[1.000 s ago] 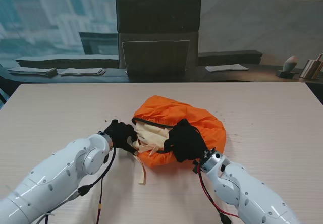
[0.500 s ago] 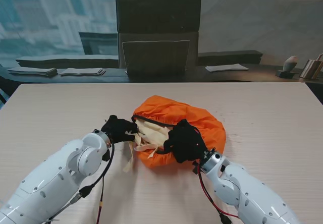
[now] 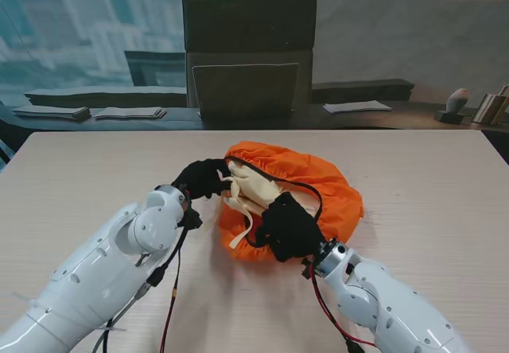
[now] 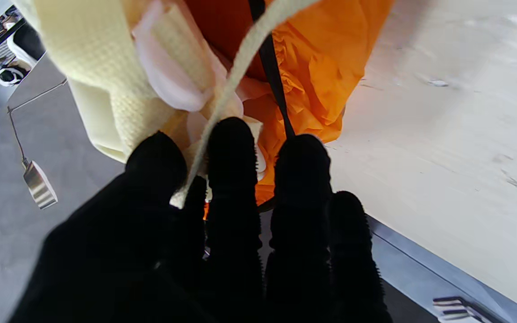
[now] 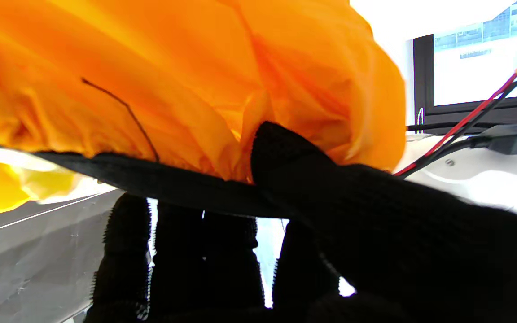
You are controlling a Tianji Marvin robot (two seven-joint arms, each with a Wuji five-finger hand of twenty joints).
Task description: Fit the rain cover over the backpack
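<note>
An orange rain cover [image 3: 334, 190] with a black elastic hem wraps a cream backpack [image 3: 253, 186] at the table's middle. The bundle is tipped up with its open side facing me. My left hand [image 3: 203, 178], in a black glove, grips the hem and cream fabric at the bundle's left. In the left wrist view the fingers [image 4: 231, 152] press against the cream backpack [image 4: 106, 80], a loose strap and the orange cover [image 4: 326, 67]. My right hand [image 3: 290, 226] is shut on the near hem. In the right wrist view its thumb [image 5: 294, 157] pinches the black hem [image 5: 159, 179] under the orange cover [image 5: 173, 80].
A cream strap [image 3: 242, 230] hangs from the bundle toward me. A black office chair [image 3: 249, 51] stands beyond the table's far edge. Papers [image 3: 358, 106] and small objects lie on the dark counter behind. Cables [image 3: 171, 289] trail along both of my forearms.
The left hand lifted its side of the bundle. The left hand moved farther and to the right, and the cover's opening now shows more cream backpack.
</note>
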